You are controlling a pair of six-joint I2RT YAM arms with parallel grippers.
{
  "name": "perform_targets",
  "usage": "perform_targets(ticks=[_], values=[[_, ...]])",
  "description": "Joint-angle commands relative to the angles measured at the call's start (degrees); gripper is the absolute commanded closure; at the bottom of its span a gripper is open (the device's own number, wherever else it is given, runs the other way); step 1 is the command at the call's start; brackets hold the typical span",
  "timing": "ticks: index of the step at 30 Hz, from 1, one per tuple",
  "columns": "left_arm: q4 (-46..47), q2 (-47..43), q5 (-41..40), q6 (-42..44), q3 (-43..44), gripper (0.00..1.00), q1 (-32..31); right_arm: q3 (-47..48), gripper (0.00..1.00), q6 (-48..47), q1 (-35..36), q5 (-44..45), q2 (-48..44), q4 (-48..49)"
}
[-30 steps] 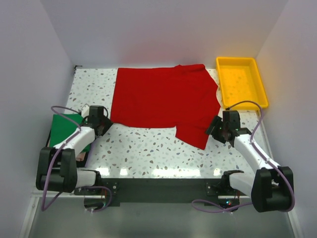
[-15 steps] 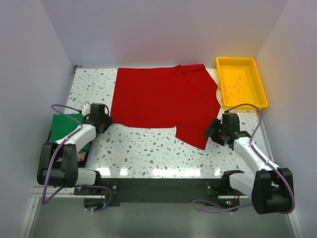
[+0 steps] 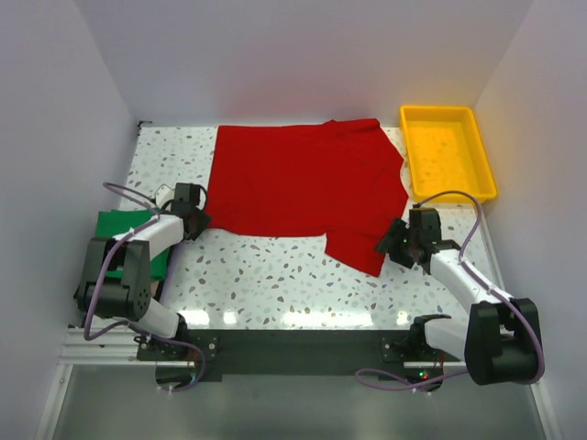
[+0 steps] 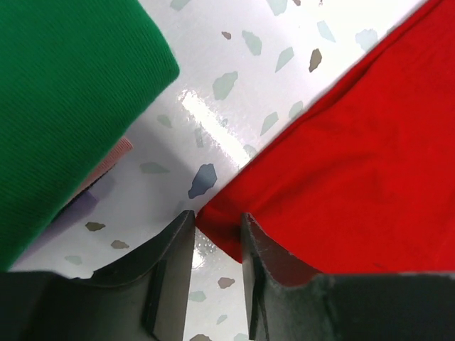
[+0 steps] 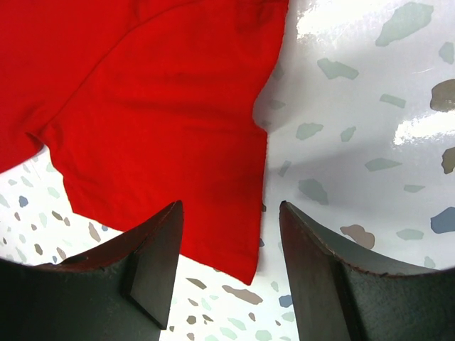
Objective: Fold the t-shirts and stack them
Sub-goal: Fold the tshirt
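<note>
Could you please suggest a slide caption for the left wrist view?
Left end effector, jaws apart, straddles a corner of the red t-shirt on the speckled table; green t-shirt at upper left.

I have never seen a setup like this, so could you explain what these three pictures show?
Two robot arms are bolted at the near edge of a speckled table. The overhead picture looks down from behind them; the two close-ups come from cameras on their wrists, so the dark prongs are each arm's own claw. A red t-shirt lies spread out, a green t-shirt sits at the left edge, and a yellow tray stands far right. The left claw brackets the red shirt's near-left corner, the right claw its sleeve edge; both stand open, and nothing looks gripped yet.
</note>
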Motion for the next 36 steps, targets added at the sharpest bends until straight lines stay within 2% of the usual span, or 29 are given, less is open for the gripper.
perform_targets(ticks=[1, 10, 13, 15, 19, 22, 29, 36], values=[[-1.7, 0.3, -3.4, -0.3, 2.6, 0.65, -1.4, 0.0, 0.4, 0.3, 0.3, -1.0, 0.4, 2.3], [-9.0, -1.0, -12.3, -0.6, 6.2, 0.84, -2.4, -0.3, 0.44, 0.1, 0.3, -2.3, 1.0, 2.3], [-11.5, -1.5, -15.7, -0.5, 7.8, 0.84, -2.4, -0.4, 0.44, 0.0, 0.3, -2.6, 0.7, 1.6], [-11.7, -2.3, -16.1, -0.4, 7.8, 0.82, -2.4, -0.4, 0.44, 0.1, 0.3, -2.8, 0.1, 1.2], [-7.9, -4.3, -13.1, 0.6, 4.6, 0.61, -2.4, -0.4, 0.44, 0.0, 0.3, -3.9, -0.5, 0.4], [-5.2, -6.1, -11.8, 0.8, 2.4, 0.52, -2.4, -1.0, 0.43, 0.1, 0.3, -4.3, -1.2, -0.2], [-5.7, -6.1, -11.0, 0.4, 2.7, 0.5, -2.4, -1.9, 0.43, 1.2, 2.6, -1.9, -1.7, -0.3], [-6.6, -7.0, -10.8, -0.6, 1.9, 0.5, -2.4, -3.2, 0.44, 3.9, 8.9, 3.8, -1.2, -0.4]])
